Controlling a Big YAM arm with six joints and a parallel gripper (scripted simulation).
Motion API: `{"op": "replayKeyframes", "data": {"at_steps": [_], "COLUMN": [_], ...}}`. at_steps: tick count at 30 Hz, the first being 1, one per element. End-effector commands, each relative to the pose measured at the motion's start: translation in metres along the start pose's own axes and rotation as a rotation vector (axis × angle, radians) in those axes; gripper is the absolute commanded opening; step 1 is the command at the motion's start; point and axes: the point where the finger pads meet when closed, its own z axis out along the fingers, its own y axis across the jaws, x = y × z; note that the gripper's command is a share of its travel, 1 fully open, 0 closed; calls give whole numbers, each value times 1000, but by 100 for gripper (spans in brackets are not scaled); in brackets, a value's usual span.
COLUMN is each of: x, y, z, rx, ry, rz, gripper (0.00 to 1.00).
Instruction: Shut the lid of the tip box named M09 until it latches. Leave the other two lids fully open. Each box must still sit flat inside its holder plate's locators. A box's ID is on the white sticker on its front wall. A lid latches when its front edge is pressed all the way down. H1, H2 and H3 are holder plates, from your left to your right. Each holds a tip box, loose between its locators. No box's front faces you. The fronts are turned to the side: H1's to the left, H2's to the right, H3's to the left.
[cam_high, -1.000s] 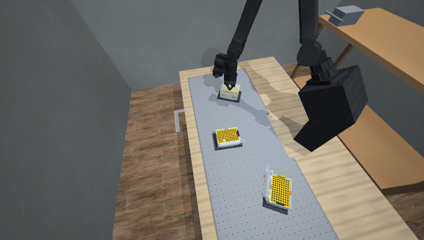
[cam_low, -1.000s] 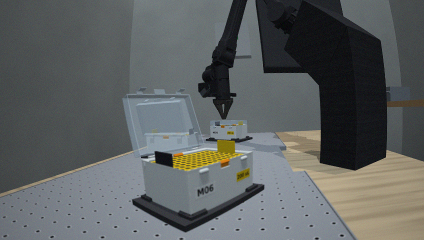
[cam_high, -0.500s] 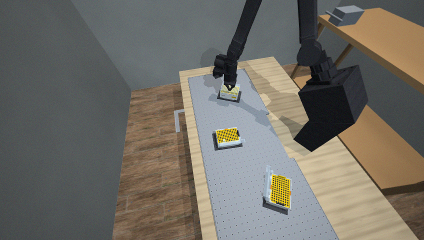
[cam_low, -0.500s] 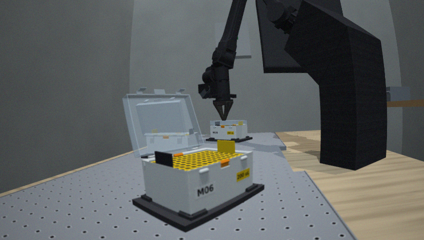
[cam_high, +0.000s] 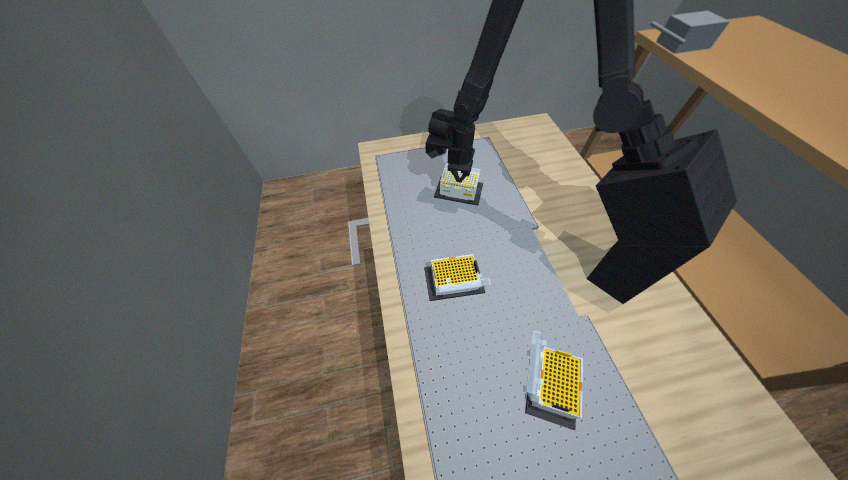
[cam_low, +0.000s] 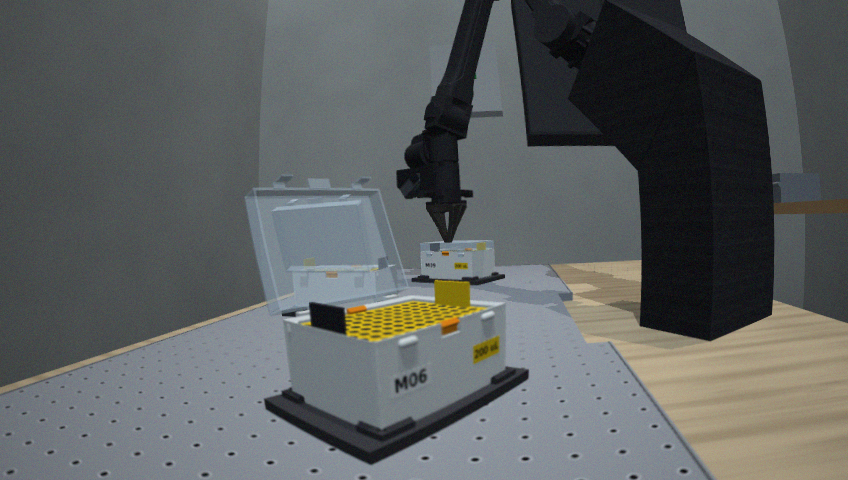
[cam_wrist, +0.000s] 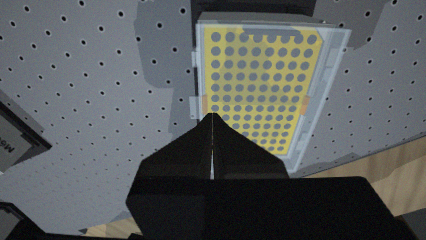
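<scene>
Your gripper (cam_low: 447, 237) is fully closed on nothing, its two fingers pressed together into a single point. In the exterior view that point sits at the top of the far tip box (cam_low: 457, 258), on or just above its lid; contact cannot be confirmed. From the wrist camera you see the closed tip over the near edge of that box's lid (cam_wrist: 265, 90), which lies down flat over the yellow tip rack, the rack showing through the clear plastic. This far box rests on its dark holder plate (cam_low: 458, 277); its sticker is too small to read with certainty, so you cannot confirm it as M09 from the label alone. The nearest box (cam_low: 395, 359) reads M06, and its clear lid (cam_low: 321, 246) stands upright, open. The middle box (cam_high: 455, 275) also shows its yellow rack uncovered from the top camera, on its plate. All three sit on the grey perforated board (cam_high: 493, 356).
</scene>
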Motion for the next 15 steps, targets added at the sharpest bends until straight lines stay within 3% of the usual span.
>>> {"op": "replayKeyframes", "data": {"at_steps": [1, 15], "x": [-8, -8], "y": [-5, -8], "z": [4, 10], "rx": [10, 13], "ry": [-17, -16], "rz": [0, 3], "gripper": [0, 0]}}
